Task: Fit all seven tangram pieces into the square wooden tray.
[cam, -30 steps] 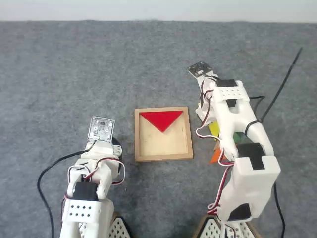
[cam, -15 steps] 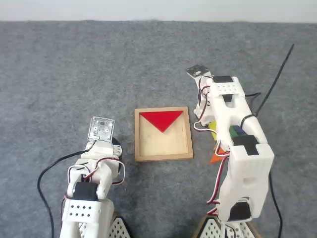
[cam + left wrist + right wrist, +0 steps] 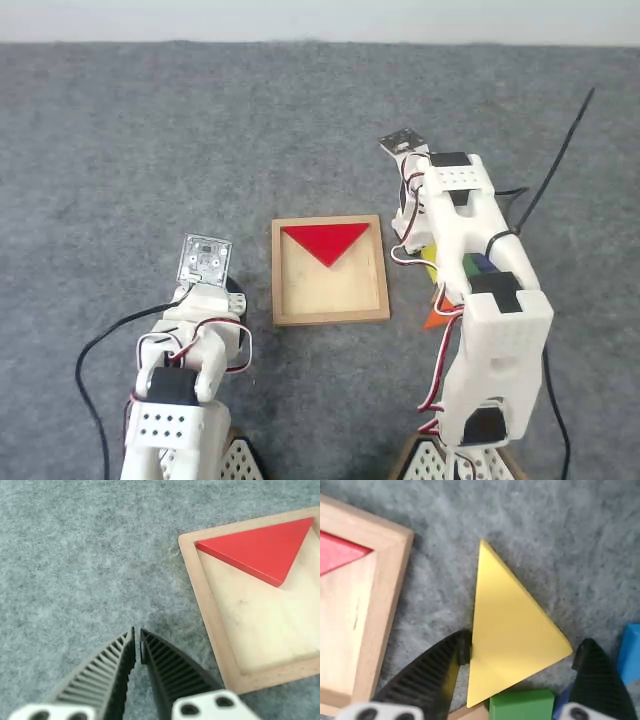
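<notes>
High view looks down on a grey fuzzy desk [image 3: 150, 130] with a square wooden tray [image 3: 330, 318] in the middle; the tray is pale wood with a raised rim all round and a flat floor; it holds one piece, a red triangle [image 3: 326, 241]; the triangle lies flat with its long side along the far rim and its point toward the middle of the tray; the other pieces lie on the desk just to the right of the tray, partly under the right arm [image 3: 480, 290]; an orange piece [image 3: 436, 318] peeks out near the arm's side; in the right wrist view a yellow triangle [image 3: 512, 640] lies flat on the desk just beside the tray's rim, not touching it; a green piece [image 3: 520, 704] sits against one corner of the yellow triangle, and a blue piece [image 3: 631, 650] lies close by; the right claw [image 3: 526, 650] is spread wide with one black finger on each side of the yellow triangle; one finger touches its edge; the left claw [image 3: 137, 640] is pressed together with only a thin slit between its fingers; it hangs over the bare desk, just beside the tray's left rim, and holds nothing.
</notes>
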Robot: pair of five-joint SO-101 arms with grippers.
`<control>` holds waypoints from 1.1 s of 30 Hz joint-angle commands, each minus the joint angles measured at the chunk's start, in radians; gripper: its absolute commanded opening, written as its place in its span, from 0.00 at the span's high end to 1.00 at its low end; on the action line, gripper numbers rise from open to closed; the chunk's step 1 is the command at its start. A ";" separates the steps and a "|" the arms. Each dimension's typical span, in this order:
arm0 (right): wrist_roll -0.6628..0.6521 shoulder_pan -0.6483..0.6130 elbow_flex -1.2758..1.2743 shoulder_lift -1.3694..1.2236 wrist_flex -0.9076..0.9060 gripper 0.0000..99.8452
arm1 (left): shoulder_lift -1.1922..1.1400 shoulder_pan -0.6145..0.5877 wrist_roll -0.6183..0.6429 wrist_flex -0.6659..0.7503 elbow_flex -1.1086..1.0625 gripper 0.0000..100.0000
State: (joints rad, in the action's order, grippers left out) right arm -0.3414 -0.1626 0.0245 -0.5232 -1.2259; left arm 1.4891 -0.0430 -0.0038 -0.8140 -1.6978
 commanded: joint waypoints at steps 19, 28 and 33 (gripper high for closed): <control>0.051 -0.004 -0.028 0.130 -0.045 0.76 | 0.012 -0.005 0.006 -0.002 0.008 0.99; 0.069 -0.061 -0.193 0.317 -0.002 0.76 | 0.012 -0.005 0.006 -0.002 0.008 0.99; 0.098 -0.028 -0.195 0.325 0.042 0.71 | 0.012 -0.005 0.006 -0.002 0.008 0.99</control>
State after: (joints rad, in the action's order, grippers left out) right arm -0.2693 -0.2225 -0.1795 -0.2654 -1.2259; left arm 1.4891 -0.0430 -0.0038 -0.8140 -1.6978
